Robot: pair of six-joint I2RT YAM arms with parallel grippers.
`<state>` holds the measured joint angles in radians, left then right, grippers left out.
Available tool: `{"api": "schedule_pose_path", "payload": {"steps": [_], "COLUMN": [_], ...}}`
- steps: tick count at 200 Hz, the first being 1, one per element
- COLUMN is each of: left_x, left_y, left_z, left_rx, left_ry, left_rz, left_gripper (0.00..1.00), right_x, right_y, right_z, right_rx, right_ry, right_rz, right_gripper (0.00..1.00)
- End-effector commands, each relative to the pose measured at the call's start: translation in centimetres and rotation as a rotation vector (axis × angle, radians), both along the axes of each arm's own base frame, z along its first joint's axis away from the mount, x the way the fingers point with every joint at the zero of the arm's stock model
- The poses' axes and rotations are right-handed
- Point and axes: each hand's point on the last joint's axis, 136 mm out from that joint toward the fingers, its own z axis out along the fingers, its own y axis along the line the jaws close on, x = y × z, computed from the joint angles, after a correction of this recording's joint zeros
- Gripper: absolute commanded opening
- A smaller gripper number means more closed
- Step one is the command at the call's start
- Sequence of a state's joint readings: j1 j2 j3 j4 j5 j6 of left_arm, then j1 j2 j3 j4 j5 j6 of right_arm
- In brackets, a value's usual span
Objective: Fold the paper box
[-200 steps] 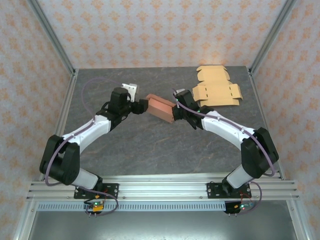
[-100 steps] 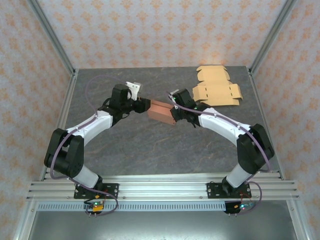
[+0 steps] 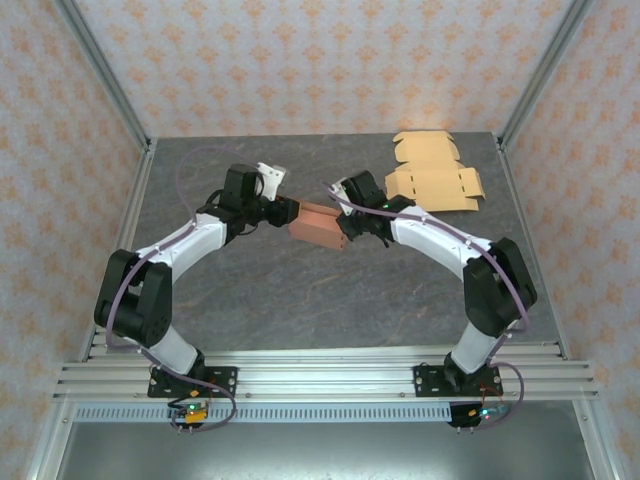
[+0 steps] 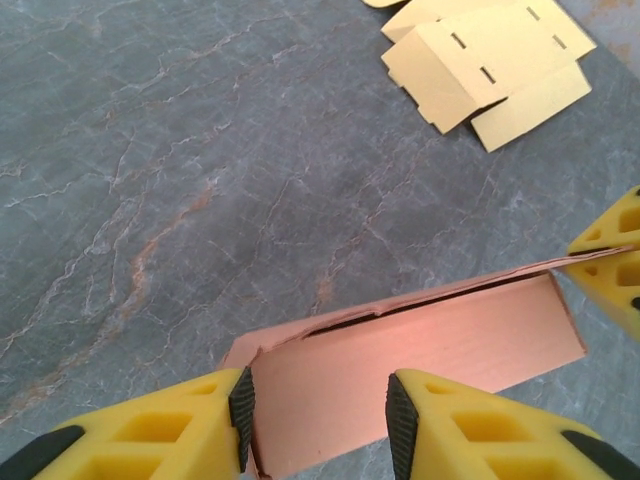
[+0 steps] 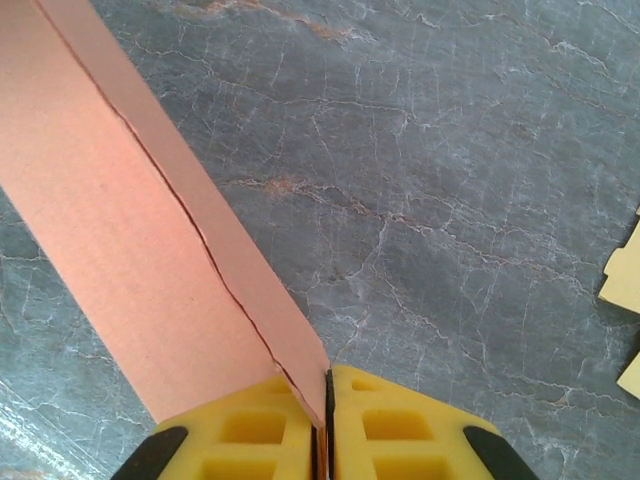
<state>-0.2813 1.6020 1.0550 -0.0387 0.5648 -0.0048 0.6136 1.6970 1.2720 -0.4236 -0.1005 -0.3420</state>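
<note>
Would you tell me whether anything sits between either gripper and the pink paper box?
Nothing visible does. The left gripper has its jaws flanking one end of the pink box, the right gripper is shut on its edge; the flat blanks lie apart.

Robotics laboratory test cell, seen from above. A grey stone-patterned table is enclosed by bare aluminium posts at 10 and 2 o'clock, with panels of orange-motif wallpaper standing in as walls (a backdrop, not a furnished room). At 6 o'clock, a slotted aluminium rail carries the bolted bases of the left arm and right arm, both trailing exposed purple cable. Flat cardboard blanks lie stacked at 1 o'clock.
</note>
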Motion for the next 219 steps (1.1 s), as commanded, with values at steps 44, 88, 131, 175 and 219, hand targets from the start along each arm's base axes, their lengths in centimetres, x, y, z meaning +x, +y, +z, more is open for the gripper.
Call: {"api": "schedule_pose_path", "payload": {"steps": [44,88,131,175,219], "left_x": [-0.6,-0.3,-0.3,-0.9,-1.1], "left_y": [0.4,0.4,0.0,-0.7,-1.3], "left_z": [-1.1,-1.9,-2.1,-0.9,0.0], "left_rx": [0.098,0.131,0.143,0.061,-0.137], "left_ry": [0.009,0.008,0.010,0.029,0.101], "left_rz": [-0.061,-0.092,-0.133,-0.128,-0.001], "left_gripper": [0.41,0.26,0.09,0.00,0.00], "right_x": [-0.1,-0.3,-0.3,0.1,1.0], "right_y": [0.1,0.6,1.0,1.0,1.6], "right_z": [-0.3,-0.2,-0.1,0.3,1.5], "right_rx": [-0.028,-0.007,0.004,0.037,0.250], "right_ry": [0.018,0.021,0.025,0.035,0.064], "right_rz": [0.059,0.093,0.108,0.039,-0.206], "right_gripper": [0.11,0.11,0.11,0.13,0.15]}}
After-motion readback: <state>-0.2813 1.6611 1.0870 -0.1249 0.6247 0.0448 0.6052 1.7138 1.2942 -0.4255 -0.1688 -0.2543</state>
